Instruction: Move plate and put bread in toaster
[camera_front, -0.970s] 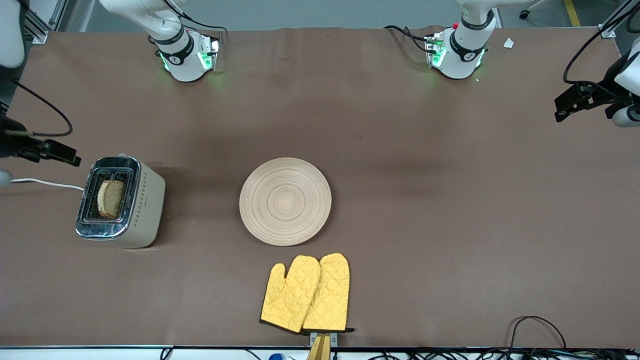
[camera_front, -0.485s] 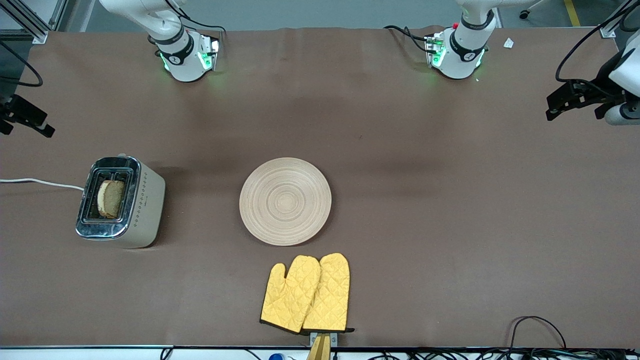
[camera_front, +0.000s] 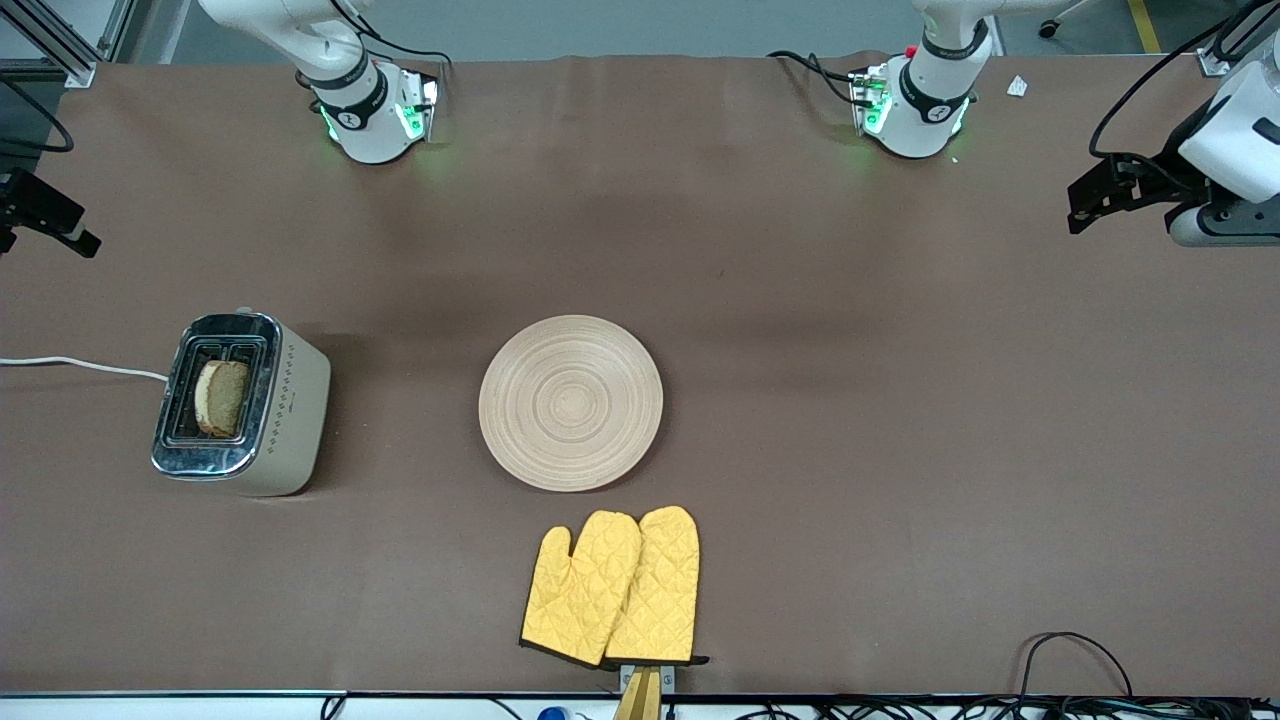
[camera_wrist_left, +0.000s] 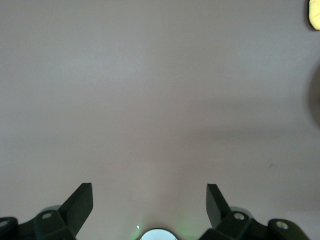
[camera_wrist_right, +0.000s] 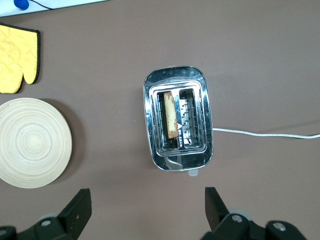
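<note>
Overhead, we see the bread (camera_wrist_right: 170, 114) standing in one toaster (camera_wrist_right: 178, 118) slot below the right gripper's (camera_wrist_right: 147, 212) spread fingers (the front view shows it less plainly); the left gripper (camera_wrist_left: 149, 205), also spread, faces bare table (camera_wrist_left: 150, 100).

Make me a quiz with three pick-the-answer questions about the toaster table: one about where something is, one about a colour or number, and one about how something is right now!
1. Where is the bread?
A. on the plate
B. in the toaster
C. on the mitts

2. What colour are the oven mitts?
A. yellow
B. blue
C. green

3. What is on the plate?
A. bread
B. a mitt
C. nothing

Answers:
1 B, the slice stands in one toaster slot.
2 A, both quilted mitts are yellow.
3 C, only its bare wooden rings show.
</note>
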